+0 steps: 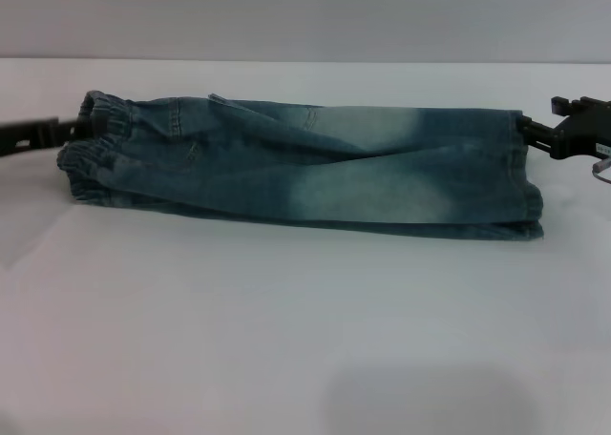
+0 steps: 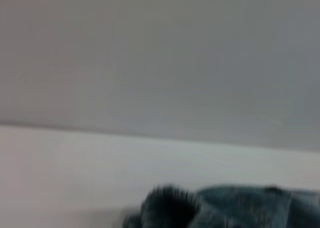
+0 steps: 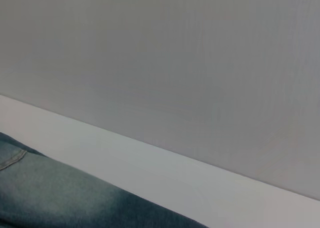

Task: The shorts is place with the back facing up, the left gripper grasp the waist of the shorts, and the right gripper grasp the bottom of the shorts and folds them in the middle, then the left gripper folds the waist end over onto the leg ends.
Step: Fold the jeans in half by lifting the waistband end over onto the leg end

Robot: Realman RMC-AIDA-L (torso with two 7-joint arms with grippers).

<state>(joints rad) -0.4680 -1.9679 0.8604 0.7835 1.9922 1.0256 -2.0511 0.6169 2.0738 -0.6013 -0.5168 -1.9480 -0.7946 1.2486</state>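
Shorts point(image 1: 305, 168) lie folded lengthwise across the table's point(image 1: 286, 340) far half, waist point(image 1: 100, 130) left, hems right; left gripper point(image 1: 76, 130) is open at the waist, right gripper point(image 1: 527, 134) pinches the far hem corner; both should, I judge, lower evenly, keeping the edges aligned.

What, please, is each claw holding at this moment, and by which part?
Only one holds the faded blue-green denim shorts: the left claw is open at the ruffled elastic waist, the right claw holds the straight leg hems.

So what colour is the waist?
Darker blue denim, gathered waist; the head view shows it best.
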